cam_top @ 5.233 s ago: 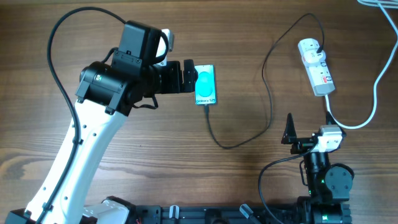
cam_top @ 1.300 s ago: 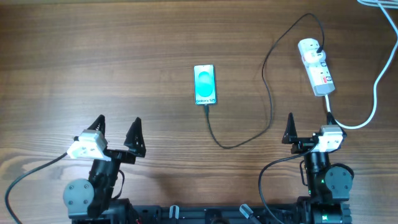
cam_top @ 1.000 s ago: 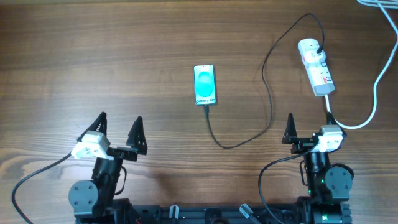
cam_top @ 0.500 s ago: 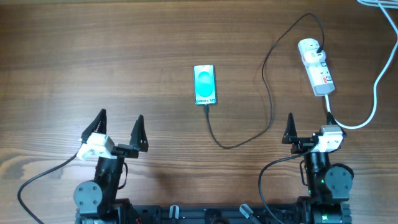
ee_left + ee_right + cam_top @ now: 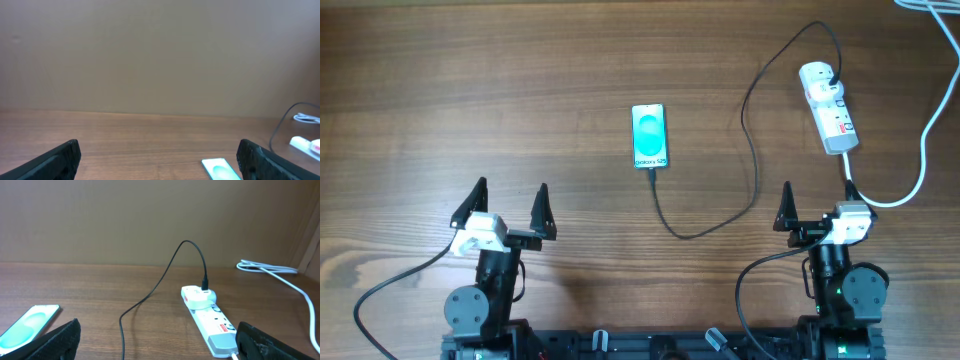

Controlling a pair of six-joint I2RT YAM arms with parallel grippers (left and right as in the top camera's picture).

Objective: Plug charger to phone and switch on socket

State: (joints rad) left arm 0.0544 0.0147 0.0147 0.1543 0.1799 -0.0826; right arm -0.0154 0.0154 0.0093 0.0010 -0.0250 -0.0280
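The phone lies flat mid-table, screen up and teal; it also shows low in the left wrist view and the right wrist view. The charger, a thin black cable, runs from the phone's near edge in a loop to a white plug on the socket. The same cable rises over the socket in the right wrist view. My left gripper is open near the front edge, far from the phone. My right gripper is open just in front of the socket.
A thick white cord curves from the socket's near end off the far right corner. Bare wooden table lies around the phone. Both arm bases sit at the front edge with their own black cables.
The left arm, earlier reaching the phone, has drawn back to the front edge with open jaws, straightening slightly over the last second. Right arm, phone, cable and socket have not moved.
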